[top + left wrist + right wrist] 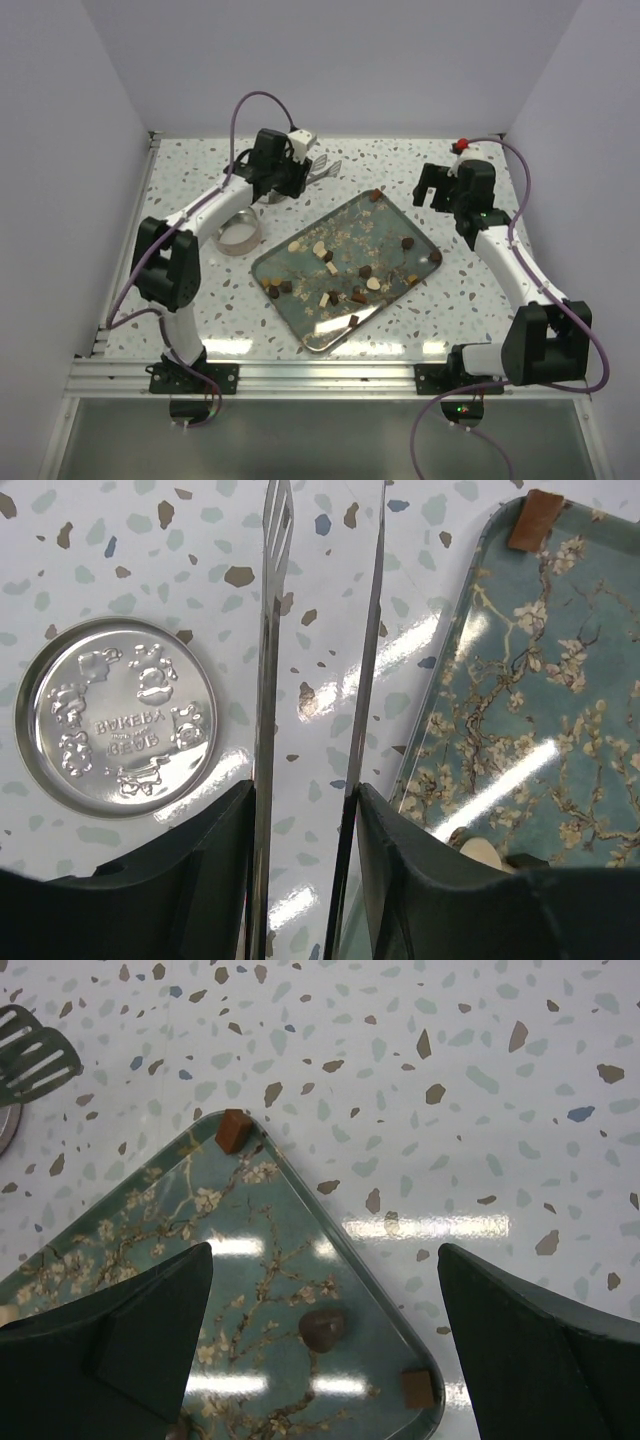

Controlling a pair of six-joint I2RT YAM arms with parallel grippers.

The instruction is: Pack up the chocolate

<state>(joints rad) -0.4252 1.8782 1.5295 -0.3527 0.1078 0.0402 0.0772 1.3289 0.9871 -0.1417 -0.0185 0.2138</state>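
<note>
Well, in the top view the left claw (283, 178) sits at about 11 o'clock on the table (440, 305). It is squeezed onto the thin metal tweezers (322, 170). The right claw (432, 190) hangs at about 2 o'clock with its fingers wide apart and nothing in them. The chocolate (320, 248) lies in little bits all over the flowery tray (385, 218) in the middle. A small round tin (240, 232) sits just beside the tray at 9 o'clock.

In the left wrist view, the two tweezer blades point up to 12 o'clock with a gap and nothing between them. The tin is at 9 o'clock and the tray at 3 o'clock. One brown bit sits at 1 o'clock.

In the right wrist view, a tray corner fills 7 o'clock, with three brown bits near its edges.

I think the job now is to bring the tweezers over one bit. Put a blade on each side, then pinch softly, because such tiny bits could pop out or slide.

The table is white with speckles and shines under the lights. Plain pale walls (330, 60) stand around it.
</note>
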